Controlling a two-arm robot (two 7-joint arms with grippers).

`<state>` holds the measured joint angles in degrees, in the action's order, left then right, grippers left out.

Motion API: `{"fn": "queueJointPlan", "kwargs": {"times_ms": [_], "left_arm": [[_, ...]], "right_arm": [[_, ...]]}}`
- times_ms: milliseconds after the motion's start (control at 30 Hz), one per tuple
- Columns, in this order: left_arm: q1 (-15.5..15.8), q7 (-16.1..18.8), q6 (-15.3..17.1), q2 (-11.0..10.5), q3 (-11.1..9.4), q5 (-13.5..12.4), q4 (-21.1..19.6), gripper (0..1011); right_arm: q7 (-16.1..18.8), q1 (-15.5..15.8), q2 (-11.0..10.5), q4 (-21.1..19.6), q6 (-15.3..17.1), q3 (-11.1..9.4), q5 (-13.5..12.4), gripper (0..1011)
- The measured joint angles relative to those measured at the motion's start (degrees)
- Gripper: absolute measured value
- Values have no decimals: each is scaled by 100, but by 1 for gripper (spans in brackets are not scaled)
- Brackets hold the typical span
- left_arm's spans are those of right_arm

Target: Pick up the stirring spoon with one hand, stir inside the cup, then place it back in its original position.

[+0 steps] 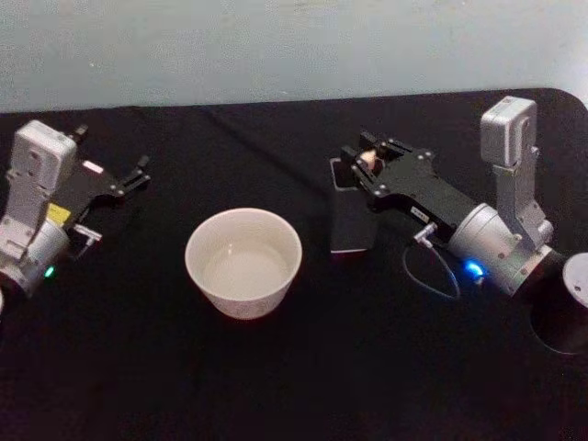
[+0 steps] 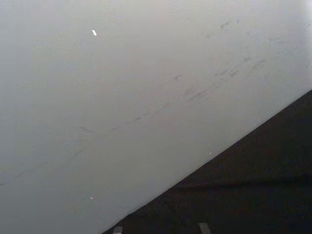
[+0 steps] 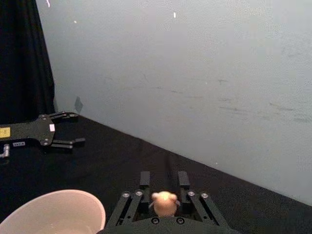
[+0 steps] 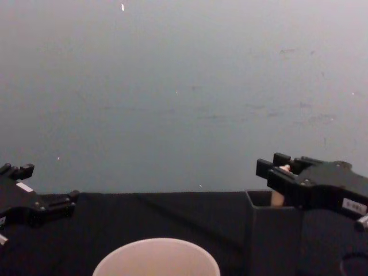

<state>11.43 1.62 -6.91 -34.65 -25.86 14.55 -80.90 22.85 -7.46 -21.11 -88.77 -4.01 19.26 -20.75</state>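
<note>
Stirring spoon [image 1: 367,163] mostly hidden between right claw [image 1: 361,157] fingers

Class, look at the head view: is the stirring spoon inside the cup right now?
No. The stirring spoon stands in the dark holder, its knobbed tip between the right gripper's jaws, while the cup sits apart.

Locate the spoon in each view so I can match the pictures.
Head view: the spoon's knobbed tip shows between the right gripper's fingers, above the holder.
Left wrist view: not in it.
Right wrist view: beige tip at bottom centre, between the fingers.
Chest view: handle at right, rising from the holder.
Shared landmark: the cup, toward the robot's left of the spoon.
</note>
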Motion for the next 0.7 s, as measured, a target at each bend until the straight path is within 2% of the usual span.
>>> {"fn": "queueJointPlan", "kwargs": {"times_ms": [33,133,200,233,267,333,367,700], "left_arm": [[0,0,0,0,0,0,0,1001],[0,0,0,0,0,0,0,1001],[0,0,0,0,0,0,0,1001],[0,0,0,0,0,0,0,1001],[0,0,0,0,0,0,0,1001],[0,0,0,0,0,0,0,1001],[0,0,0,0,0,0,0,1001],[0,0,0,0,0,0,0,1001]], "right_arm": [[0,0,0,0,0,0,0,365],[2,0,0,-1,0,0,-3,424],[3,0,0,-2,0,0,-5,526],[3,0,0,-3,0,0,-6,526],[4,0,0,-4,0,0,-7,586],[4,0,0,-4,0,-1,-8,626],[4,0,0,-5,0,-1,-9,685],[4,0,0,-6,1,-1,-13,954]]}}
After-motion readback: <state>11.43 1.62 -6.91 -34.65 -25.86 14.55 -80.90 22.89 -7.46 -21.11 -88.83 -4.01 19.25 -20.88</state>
